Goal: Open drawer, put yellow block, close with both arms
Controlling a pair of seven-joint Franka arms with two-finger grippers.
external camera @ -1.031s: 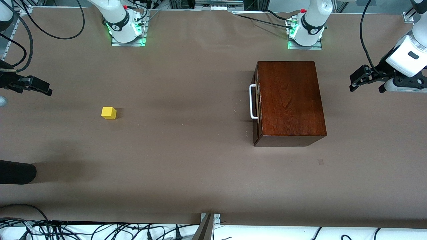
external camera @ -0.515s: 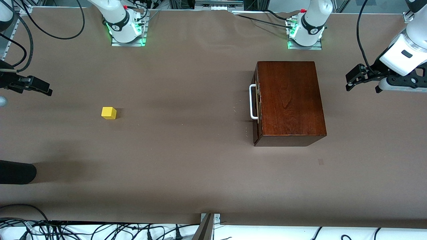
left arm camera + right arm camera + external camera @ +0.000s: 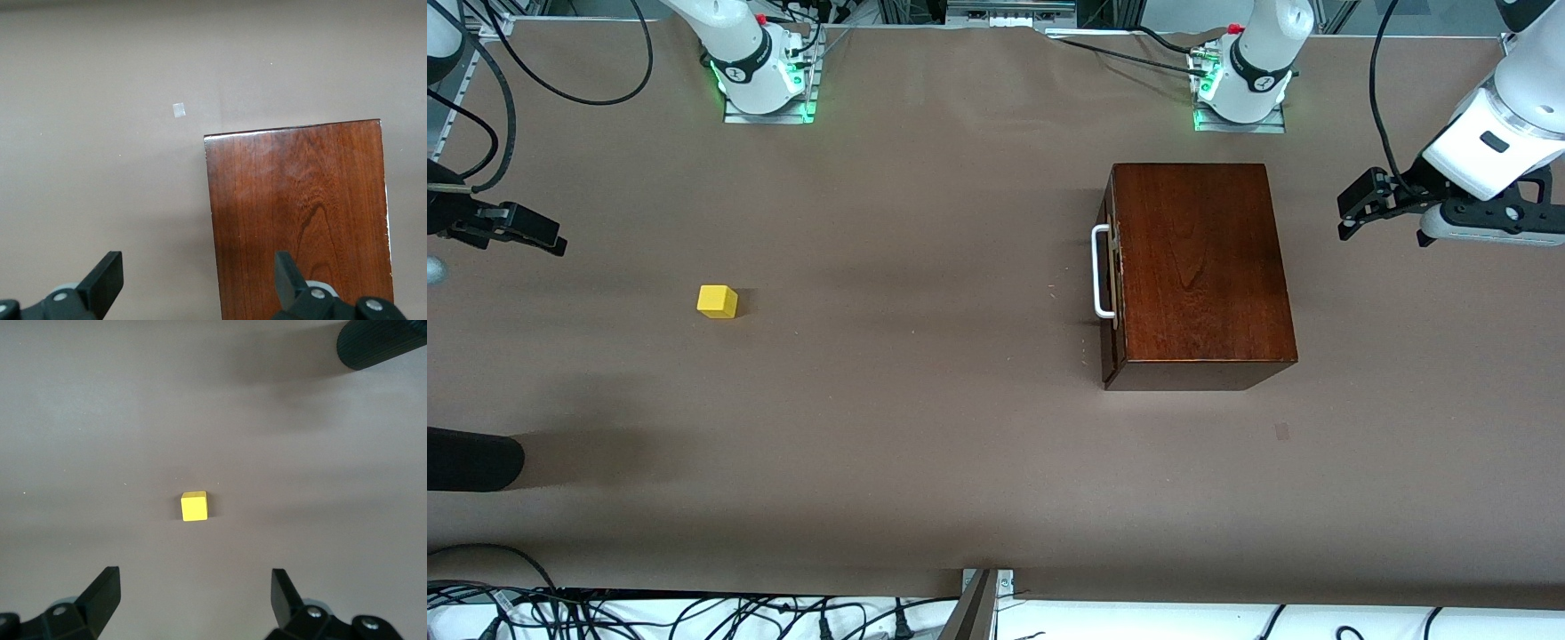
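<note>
The dark-brown wooden box [image 3: 1199, 267] stands on the table, and its drawer [image 3: 1110, 271] is shut. The drawer's white bar handle [image 3: 1100, 271] faces the right arm's end of the table. The box top also shows in the left wrist view [image 3: 300, 220]. My left gripper [image 3: 1353, 213] is open and empty, in the air by the box's side toward the left arm's end; in its wrist view [image 3: 197, 280] one finger is over the box top. The yellow block [image 3: 717, 301] lies alone on the table. My right gripper [image 3: 534, 236] is open and empty, and the block [image 3: 194, 506] lies ahead of it [image 3: 193, 593].
A black cylinder [image 3: 471, 458] juts in at the right arm's end, nearer to the front camera than the block; it also shows in the right wrist view [image 3: 380, 343]. A small grey patch [image 3: 1281, 432] marks the table near the box. Cables run along the table's edges.
My left gripper has moved a little toward the box. The right arm, the block and the box have not moved.
</note>
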